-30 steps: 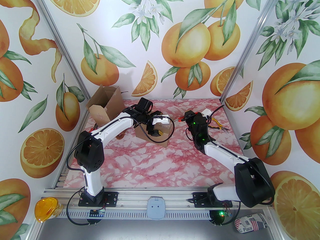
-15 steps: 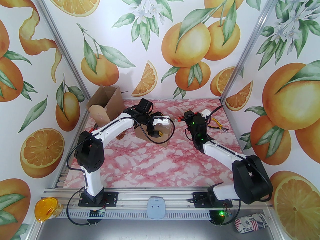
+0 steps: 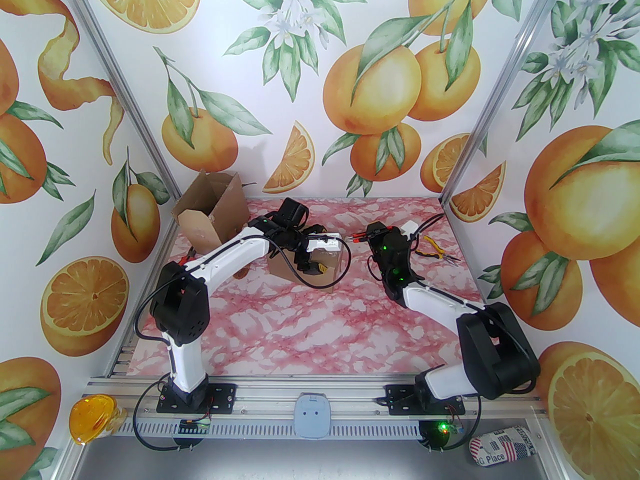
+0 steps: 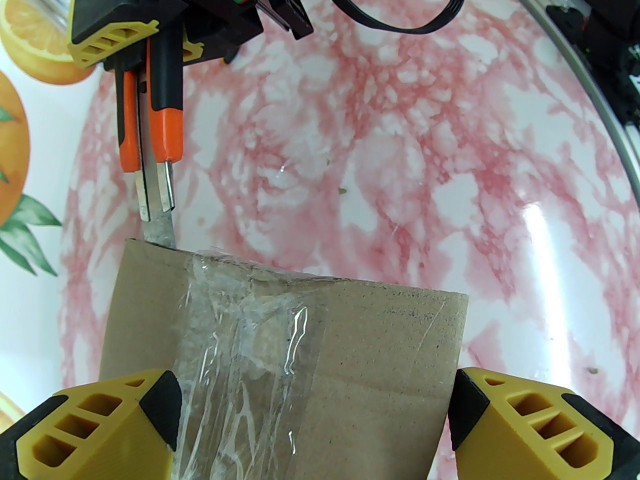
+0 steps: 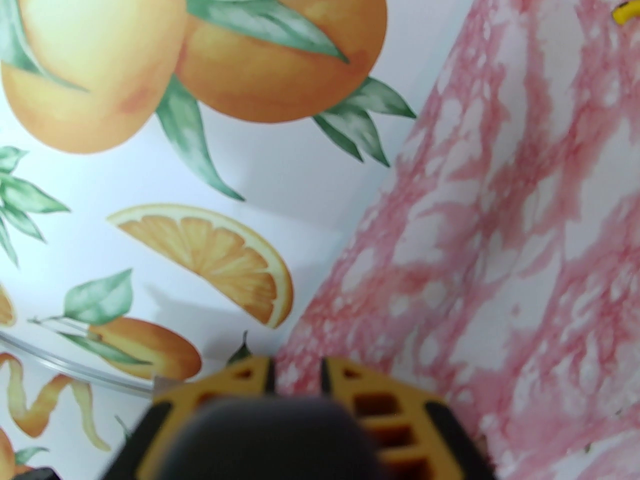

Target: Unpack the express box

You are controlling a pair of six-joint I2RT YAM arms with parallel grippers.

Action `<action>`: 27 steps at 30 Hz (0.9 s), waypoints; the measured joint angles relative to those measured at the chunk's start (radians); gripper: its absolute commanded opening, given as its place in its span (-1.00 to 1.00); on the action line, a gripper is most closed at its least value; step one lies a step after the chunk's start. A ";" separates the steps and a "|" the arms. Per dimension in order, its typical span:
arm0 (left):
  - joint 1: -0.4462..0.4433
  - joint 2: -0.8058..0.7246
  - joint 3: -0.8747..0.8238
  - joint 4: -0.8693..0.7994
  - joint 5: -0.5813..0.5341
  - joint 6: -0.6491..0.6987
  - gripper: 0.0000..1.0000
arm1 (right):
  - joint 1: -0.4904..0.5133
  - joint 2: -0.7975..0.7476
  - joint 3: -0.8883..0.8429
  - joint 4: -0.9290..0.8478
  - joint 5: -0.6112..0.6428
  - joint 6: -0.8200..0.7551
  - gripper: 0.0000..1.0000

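Left pincer [image 4: 310, 408] spread wide, straddling the taped express box [image 4: 380, 348] mid-left on the pink tabletop [image 4: 400, 168]; contact unclear. Right pincer [image 4: 150, 48] clamped on an orange box cutter [image 4: 162, 133], blade tip at the box's far edge beside the tape [image 4: 240, 348]. Yellow pliers [image 3: 435, 250] lie far right.

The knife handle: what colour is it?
The knife handle is black and orange; left wrist view.

Taped box [image 4: 380, 358] lower centre, left gripper [image 4: 312, 403] spread wide at bottom corners; upper left, right gripper [image 4: 150, 48] clamping orange-handled cutter [image 4: 166, 133] (blade [image 4: 161, 230] touching box edge).
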 measured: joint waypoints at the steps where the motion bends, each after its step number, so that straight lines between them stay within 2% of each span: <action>1: -0.005 0.008 0.003 0.008 -0.008 -0.006 0.81 | 0.000 0.004 -0.001 0.008 -0.003 0.008 -1.00; 20: -0.038 0.024 0.008 0.076 -0.133 -0.129 0.83 | -0.015 0.006 -0.008 0.000 -0.044 0.069 -1.00; 27: -0.041 0.024 0.008 0.079 -0.135 -0.151 0.83 | -0.015 -0.021 -0.012 -0.040 -0.051 0.068 -1.00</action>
